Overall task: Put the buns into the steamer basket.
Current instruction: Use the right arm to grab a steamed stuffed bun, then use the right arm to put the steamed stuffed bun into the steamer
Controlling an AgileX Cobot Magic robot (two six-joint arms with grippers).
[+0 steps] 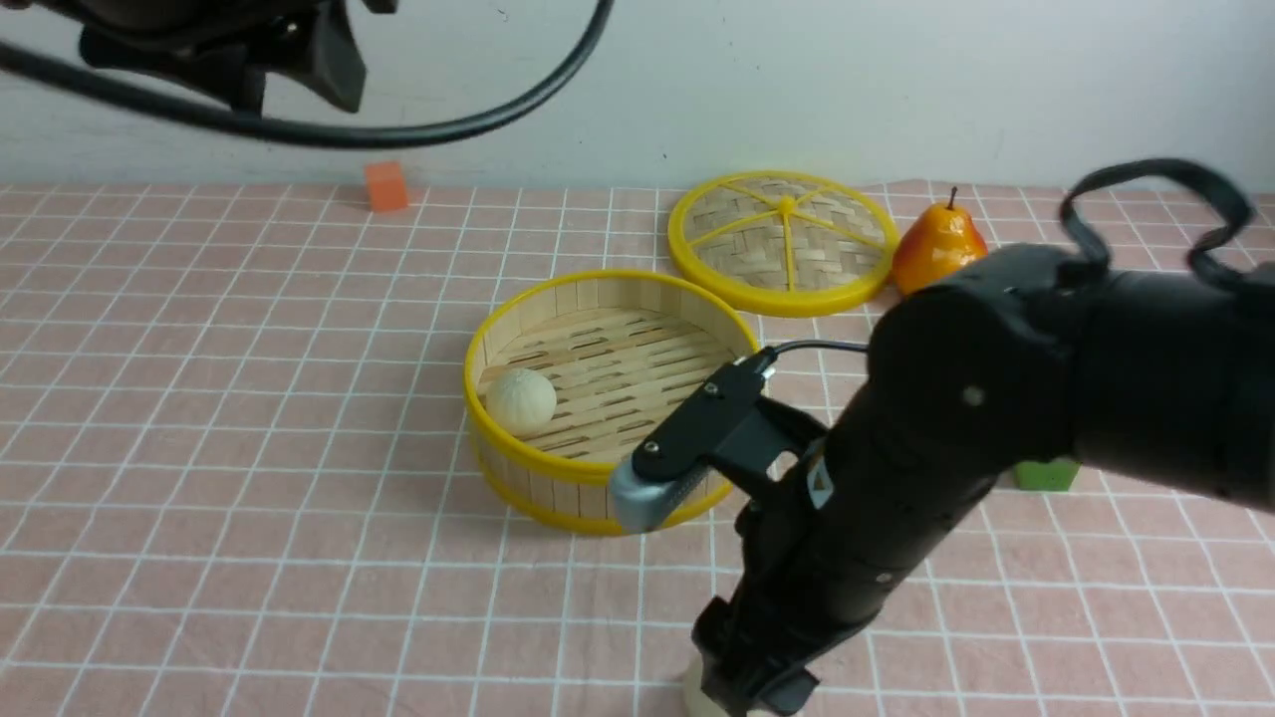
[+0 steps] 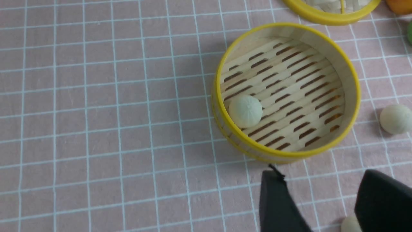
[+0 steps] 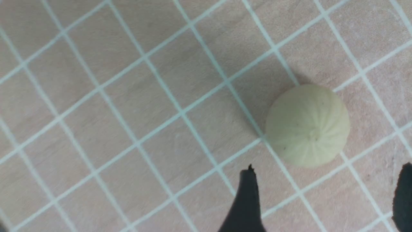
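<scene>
One bun point(image 1: 519, 400) lies in the steamer basket point(image 1: 598, 276); left fingers point(image 2: 276, 203) and right fingers point(image 3: 246, 199) both spread apart, empty.

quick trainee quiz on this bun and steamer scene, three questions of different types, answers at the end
1. How many buns does the steamer basket hold?
2. True or false: the woven lid sits on the basket.
3. The right gripper above the loose bun is: A) shut on it, B) open, C) shut and empty.
Key: 1) one bun; 2) false, it lies apart from it on the tablecloth; 3) B.
</scene>
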